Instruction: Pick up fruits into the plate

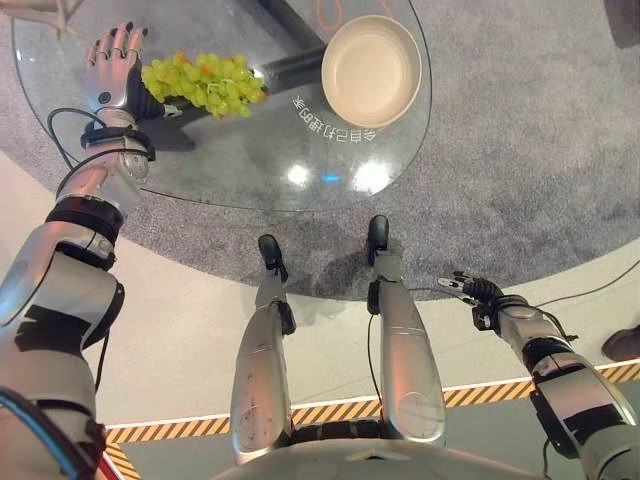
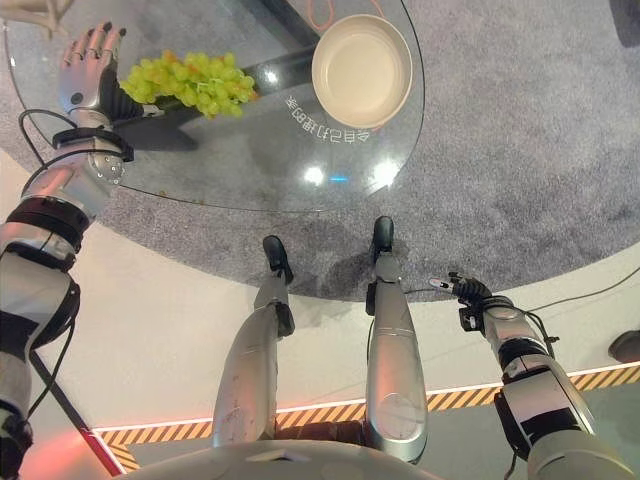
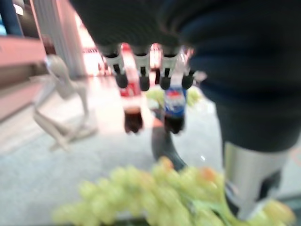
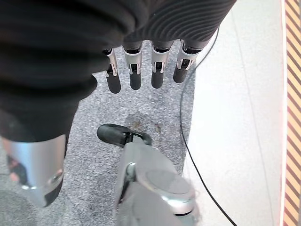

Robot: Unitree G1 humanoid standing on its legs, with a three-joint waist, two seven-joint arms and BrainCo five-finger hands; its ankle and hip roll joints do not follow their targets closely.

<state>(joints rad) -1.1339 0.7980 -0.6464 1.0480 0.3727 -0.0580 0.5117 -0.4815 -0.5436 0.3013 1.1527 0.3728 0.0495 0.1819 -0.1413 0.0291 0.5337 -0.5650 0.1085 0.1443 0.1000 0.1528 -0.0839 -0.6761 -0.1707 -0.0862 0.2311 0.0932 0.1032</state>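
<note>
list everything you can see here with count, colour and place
grapes: two bunches, green, one on the table's left part, beside the left hand, one beyond the bottles
plate: one, cream, empty, on the table's right part
table: one, round glass, on grey carpet
bottles: two, one red-labelled and one blue-labelled, dark drink, beyond the nearer grapes in the left wrist view
figurine: one, pale, near the bottles
left hand: open, over the table by the grapes
right hand: open, hanging low off the table, above the floor
</note>
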